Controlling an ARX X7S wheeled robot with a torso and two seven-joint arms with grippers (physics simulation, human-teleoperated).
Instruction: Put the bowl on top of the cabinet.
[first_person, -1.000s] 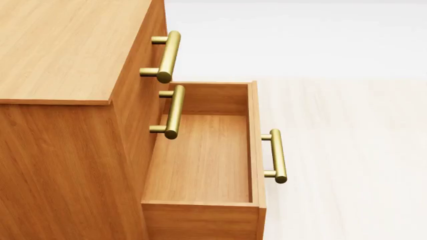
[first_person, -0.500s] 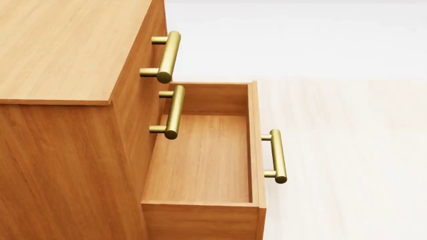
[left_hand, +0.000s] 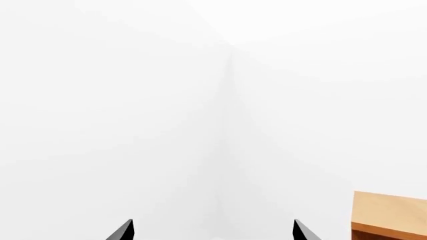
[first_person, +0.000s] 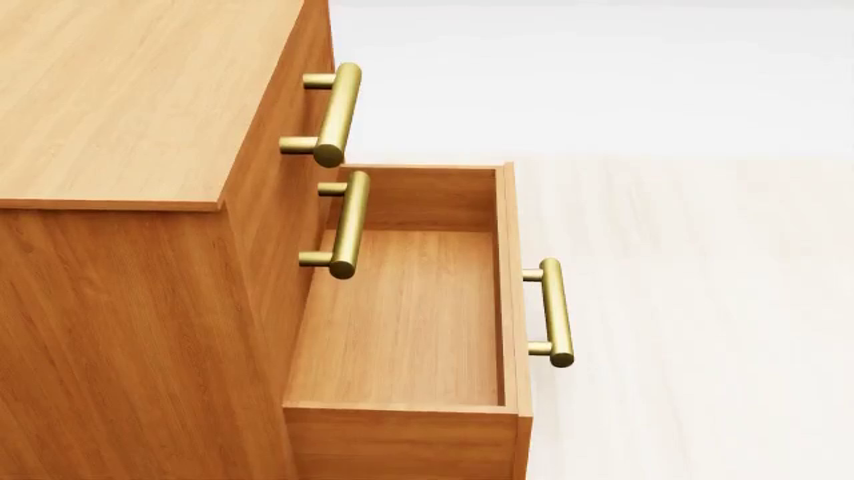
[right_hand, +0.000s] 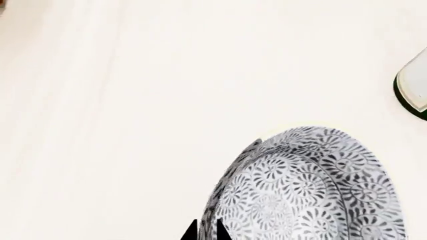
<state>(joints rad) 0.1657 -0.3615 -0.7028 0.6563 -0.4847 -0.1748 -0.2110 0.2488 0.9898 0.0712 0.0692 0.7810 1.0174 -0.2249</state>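
Observation:
The bowl (right_hand: 313, 190), white with a dense dark floral pattern, fills the near part of the right wrist view above a pale floor. My right gripper (right_hand: 207, 231) is shut on the bowl's rim, one black fingertip on each side of the wall. The cabinet (first_person: 120, 90), orange-brown wood with a flat top, takes up the left of the head view; neither arm nor the bowl shows there. My left gripper (left_hand: 213, 229) is open with nothing between its tips, facing white walls, and a corner of the cabinet (left_hand: 390, 215) sits off to one side.
One cabinet drawer (first_person: 400, 320) stands pulled out and holds nothing, with a brass bar handle (first_person: 555, 312) on its front. Two more brass handles (first_person: 334, 112) jut from the drawers above. A white, green-rimmed object (right_hand: 413, 90) lies on the floor near the bowl.

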